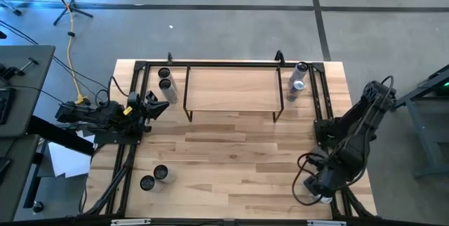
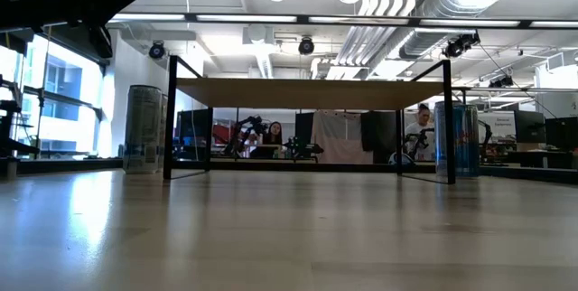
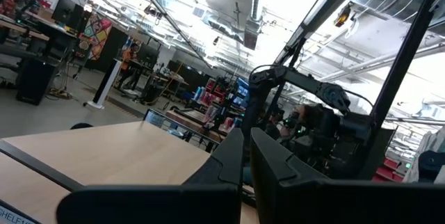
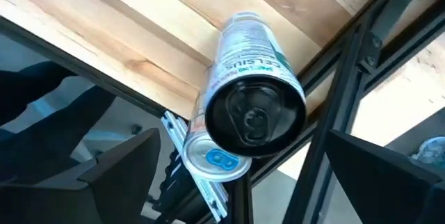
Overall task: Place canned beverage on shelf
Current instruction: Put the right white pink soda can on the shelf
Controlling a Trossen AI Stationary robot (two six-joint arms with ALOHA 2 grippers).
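- The right tool [image 4: 236, 175] hangs over the near right corner of the surface [image 1: 238, 156], its fingers spread wide on either side of a white canned beverage [image 4: 252, 78] and not yet touching it.
- That can stands upright on the surface, just beside the black rail frame [image 4: 348, 78]; its long axis runs vertical and its dark top with the pull tab faces straight up at the wrist camera. A second can [image 4: 212, 158] with a silver top stands right against it, on the side nearer the corner.
- I judge the can to be stiff along its height but thin-walled, so it would dent under a hard squeeze; the printed metal looks smooth and likely slippery. If full, it carries fair weight for its size.
- The best hold appears to be across the round body at about mid-height, fingers on opposite sides, keeping it upright; the neighbouring can and the frame rail leave little room on that side.
- The shelf [image 1: 231, 89] stands at the far middle of the surface, its light wood top bare, well apart from this can.
- The left tool [image 1: 156, 107] waits with fingers closed and empty at the left edge, near the shelf's left end.
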